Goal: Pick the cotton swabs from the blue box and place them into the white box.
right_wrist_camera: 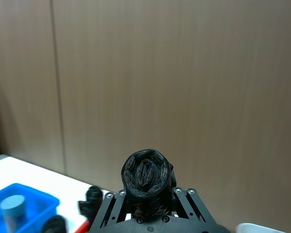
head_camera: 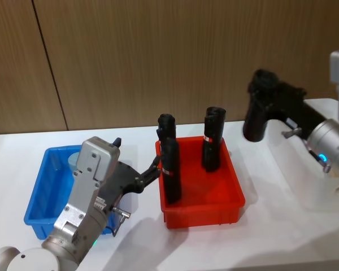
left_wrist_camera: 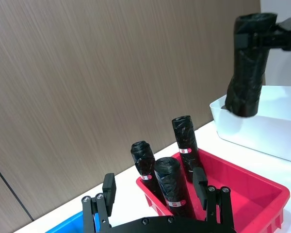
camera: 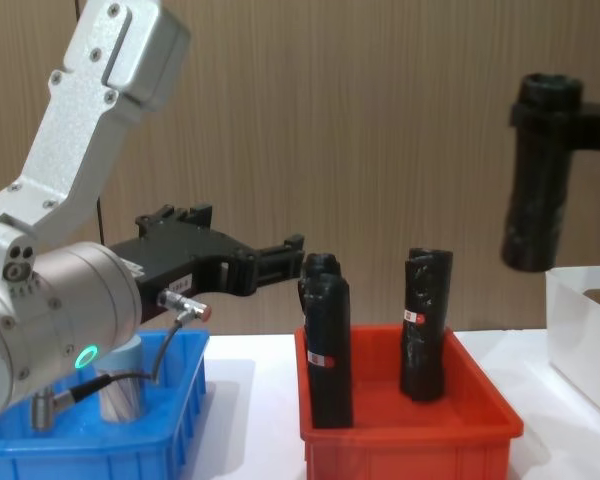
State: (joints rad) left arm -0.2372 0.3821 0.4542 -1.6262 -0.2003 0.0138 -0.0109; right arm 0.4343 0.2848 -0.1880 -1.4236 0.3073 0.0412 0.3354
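One tub of cotton swabs [right_wrist_camera: 12, 208], clear with a pale blue-grey lid, stands in the blue box [head_camera: 40, 195] at the left; my left arm partly hides it in the chest view [camera: 120, 392]. My left gripper [head_camera: 137, 155] hovers open and empty between the blue box and the red bin, above the table. My right gripper [head_camera: 271, 95] is raised high at the right, shut on a black roll [camera: 538, 185] that hangs upright. In the left wrist view that roll [left_wrist_camera: 247, 63] hangs over the near corner of the white box [left_wrist_camera: 262, 131].
A red bin [head_camera: 203, 197] sits mid-table with three black rolls [camera: 328, 335] standing upright in it. A brown wood-panel wall runs close behind the table. The white box [camera: 585, 335] stands right of the red bin.
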